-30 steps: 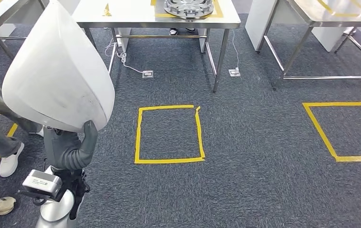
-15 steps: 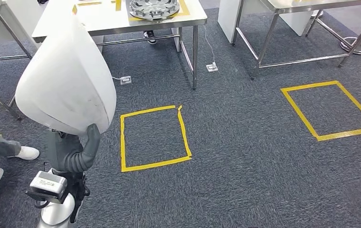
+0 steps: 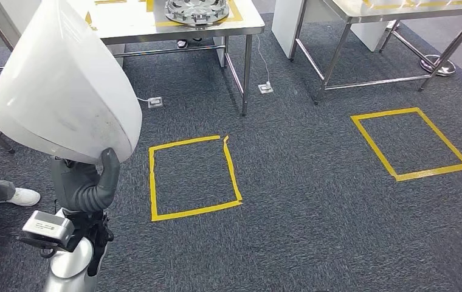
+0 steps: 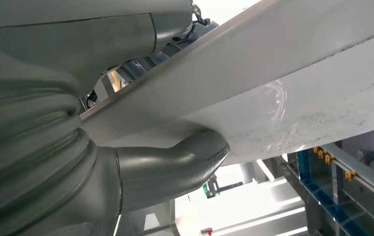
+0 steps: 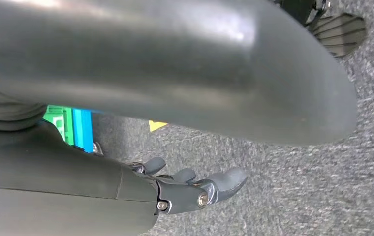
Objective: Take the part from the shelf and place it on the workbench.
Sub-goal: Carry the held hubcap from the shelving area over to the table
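The part (image 3: 64,91) is a large white curved shell with a scuffed lower edge, held up at the left of the head view. My left hand (image 3: 92,182) grips it from below, thumb (image 3: 110,167) up against its rim. In the left wrist view the thumb (image 4: 175,167) presses on the white part (image 4: 298,88). The steel workbench (image 3: 131,15) stands ahead at the far side, with a round silver part (image 3: 196,10) on it inside yellow tape. My right hand (image 5: 195,189) hangs over the carpet, fingers stretched out and holding nothing.
Two yellow tape squares mark the grey carpet, one (image 3: 153,182) just ahead and one (image 3: 371,140) to the right. A second steel table (image 3: 338,9) stands at the far right. A person's white shoe (image 3: 25,196) and trouser leg are at my left. Floor sockets (image 3: 154,102) lie under the workbench.
The camera has turned and moved: the tape squares and tables have shifted left in the picture. The white part stays in my left hand, now a little further left.
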Motion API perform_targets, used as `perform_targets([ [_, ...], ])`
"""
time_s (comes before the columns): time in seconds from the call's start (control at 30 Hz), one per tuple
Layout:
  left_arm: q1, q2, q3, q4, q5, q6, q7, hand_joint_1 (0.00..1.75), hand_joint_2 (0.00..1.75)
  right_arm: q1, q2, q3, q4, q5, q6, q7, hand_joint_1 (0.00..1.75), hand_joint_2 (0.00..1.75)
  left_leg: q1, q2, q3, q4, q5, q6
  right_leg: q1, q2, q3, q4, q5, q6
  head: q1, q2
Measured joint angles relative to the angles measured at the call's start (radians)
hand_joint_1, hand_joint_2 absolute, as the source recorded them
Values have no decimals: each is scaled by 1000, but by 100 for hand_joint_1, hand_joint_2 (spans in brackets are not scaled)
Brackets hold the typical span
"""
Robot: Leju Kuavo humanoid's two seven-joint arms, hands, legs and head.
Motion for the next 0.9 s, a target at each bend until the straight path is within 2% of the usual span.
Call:
perform_targets([
  [0.03,-1,-1,0,2,1,0,0,175,175,1,0,0,0,0,0,0,0,0,0,1,0,0,-1,1,-1,-1,-39,74,-30,1,0,0],
  [0.07,-1,-1,0,4,1,0,0,175,175,2,0,0,0,0,0,0,0,0,-1,2,1,1,-3,0,-1,-2,-71,129,-46,2,0,0],
  [0.1,-1,-1,0,7,1,0,0,175,175,3,1,0,0,0,0,0,0,0,-1,2,3,1,-6,-1,-2,-3,-86,150,-42,2,0,0],
  [0.13,-1,-2,0,9,1,0,0,175,175,3,1,0,0,-1,0,0,0,0,0,2,7,1,-9,-4,-3,-4,-77,125,-17,1,0,0],
  [0.2,-1,-3,0,11,1,0,0,175,175,2,0,0,0,-1,0,0,0,0,1,2,18,2,-19,-14,-4,-11,-10,-17,56,-2,0,0],
  [0.23,-2,-3,0,11,1,0,0,175,175,2,1,0,0,-1,0,0,0,0,-1,2,22,4,-24,-20,-2,-14,22,-82,79,-5,0,0],
  [0.27,-3,-4,0,12,1,0,0,175,175,1,1,0,0,-1,0,0,0,0,-2,2,25,4,-28,-26,-1,-15,41,-123,89,-7,-1,0],
  [0.3,-4,-4,0,12,1,0,0,175,175,2,1,0,0,-1,0,0,0,0,-4,2,26,2,-32,-32,2,-16,47,-136,85,-11,-1,0],
  [0.4,-5,-5,0,11,1,0,0,175,175,2,2,-1,0,-1,0,0,0,0,-3,2,31,1,-42,-51,2,-10,53,-139,78,-31,-2,0],
  [0.43,-7,-5,-1,11,1,0,0,175,175,2,2,-1,0,-1,0,0,0,0,-2,2,23,22,-53,-57,0,-9,59,-141,76,-38,-5,0],
  [0.47,-8,-5,-1,11,1,0,0,175,175,1,2,-1,0,-2,0,0,0,0,-1,1,2,67,-73,-62,-2,-9,66,-143,73,-45,-7,0],
  [0.53,-10,-5,-1,15,2,0,0,175,175,1,2,-1,0,-5,-1,0,0,0,0,0,-76,207,-126,-67,0,-8,76,-143,64,-54,-10,0],
  [0.57,-9,-5,-1,17,2,1,0,175,175,2,2,-1,0,-6,-2,0,0,0,0,0,-118,270,-140,-68,1,-7,82,-143,58,-56,-10,0],
  [0.6,-8,-4,-1,19,2,2,0,175,175,3,2,-2,0,-8,-3,-2,0,0,0,0,-145,300,-133,-67,2,-5,89,-143,52,-56,-11,0],
  [0.63,-7,-4,-1,20,3,4,0,175,175,3,2,-4,0,-10,-5,-4,0,0,0,0,-152,289,-105,-65,3,-3,98,-143,46,-56,-11,0],
  [0.67,-6,-4,-1,20,4,5,-1,175,175,3,2,-6,0,-11,-6,-8,0,0,-1,0,-138,237,-59,-61,3,0,108,-143,39,-54,-11,0],
  [0.7,-6,-4,-1,20,4,7,-1,175,175,3,2,-8,0,-13,-7,-11,0,0,-1,0,-111,163,-10,-56,4,2,119,-143,31,-52,-11,0],
  [0.73,-7,-5,-1,20,4,8,-2,175,175,2,2,-10,0,-14,-8,-14,0,0,-4,-1,-83,95,21,-50,5,4,126,-142,24,-48,-11,0],
  [0.77,-8,-5,-1,19,4,8,-2,175,175,2,2,-12,0,-15,-8,-17,0,0,-6,-2,-62,46,38,-45,6,5,131,-142,17,-43,-11,0],
  [0.8,-8,-5,-2,19,5,8,-2,175,175,1,2,-14,0,-15,-9,-19,0,0,-8,-2,-51,20,41,-40,7,6,133,-144,13,-37,-11,0],
  [0.9,-9,-8,-2,16,5,8,-2,175,175,2,2,-17,0,-16,-9,-24,0,0,-7,-6,-38,6,32,-23,7,5,137,-133,15,-18,-11,0],
])
